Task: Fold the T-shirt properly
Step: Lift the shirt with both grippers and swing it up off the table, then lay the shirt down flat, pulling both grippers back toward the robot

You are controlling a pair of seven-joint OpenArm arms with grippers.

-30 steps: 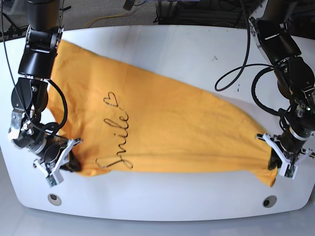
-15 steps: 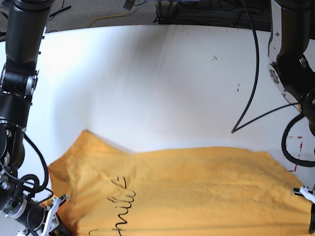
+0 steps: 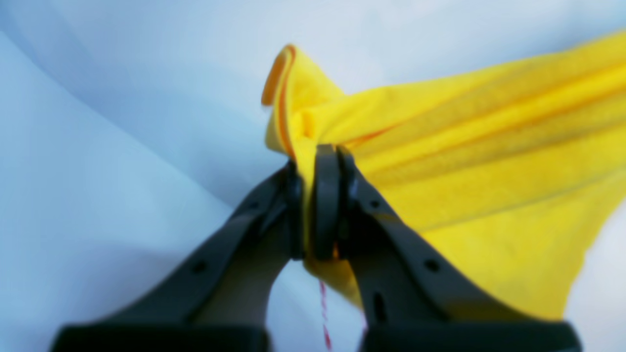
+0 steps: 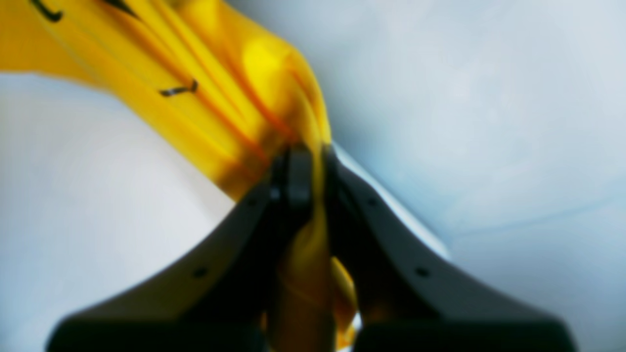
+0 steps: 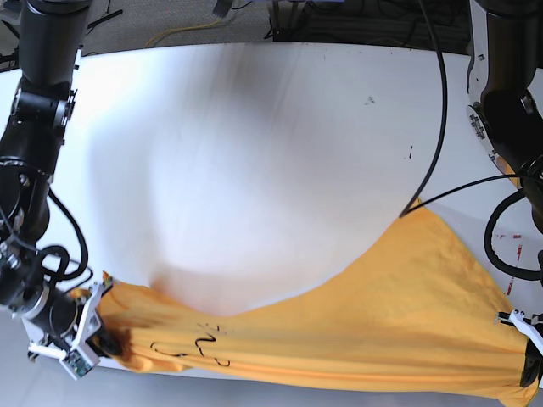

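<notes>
Shirt (image 5: 382, 339): lift-and-spread step; both grippers, left (image 3: 318, 205) and right (image 4: 308, 186), pinch bunched corners; next you lay it flat.

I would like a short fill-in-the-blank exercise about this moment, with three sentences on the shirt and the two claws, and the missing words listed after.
1. The T-shirt is ____ in colour.
2. The left claw is ____ on a bunched edge of the cloth.
3. The right claw grips the end nearest the ____ lettering.

Missing words: orange-yellow; shut; black
</notes>
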